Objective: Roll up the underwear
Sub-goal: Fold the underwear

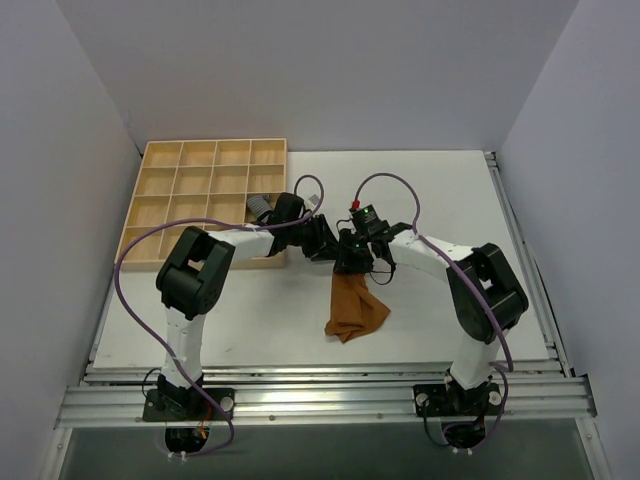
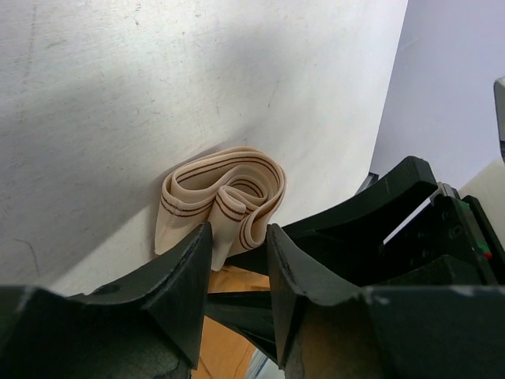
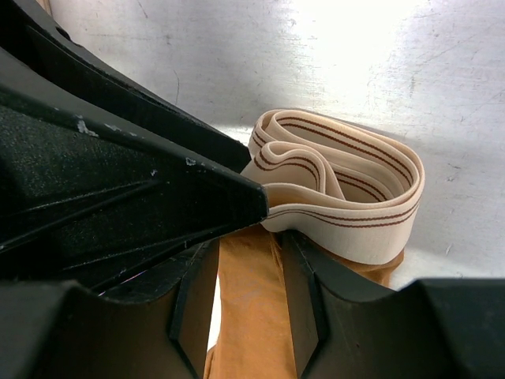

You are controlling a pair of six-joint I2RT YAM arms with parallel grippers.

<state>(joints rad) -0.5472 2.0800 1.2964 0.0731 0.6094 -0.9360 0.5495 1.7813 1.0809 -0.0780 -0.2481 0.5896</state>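
- Lying at 10 o'clock on the white table [image 1: 440,200], a shallow wooden tray [image 1: 190,180] is divided into a grid of small compartments.
- A grey rolled cloth [image 1: 261,206] sits in a compartment of the tray's right-hand column. The left arm's wrist partly covers it.
- The left gripper [image 2: 239,237] reaches toward 3 o'clock to the table's centre. Its fingers [image 2: 189,272] are partly open, with a fold of the pale band caught between them.
- The underwear [image 1: 356,308] is near the table's centre, hanging from the two meeting grippers and trailing toward 6 o'clock.
  - The body is a soft caramel-brown cloth, crumpled and uneven at its lower edge.
  - The band [image 3: 347,181] is pale beige with thin dark-brown double stripes. It is bunched into loose loops on the table surface, at 12 o'clock of both sets of fingers.
- The right gripper [image 3: 248,257] reaches toward 9 o'clock and meets the left gripper tip to tip. Its fingers [image 3: 304,292] are closed on the brown cloth just below the band.
- In the right wrist view the left gripper's black body fills the 9 o'clock side and hides part of the band. In the overhead view the two grippers together cover the band.
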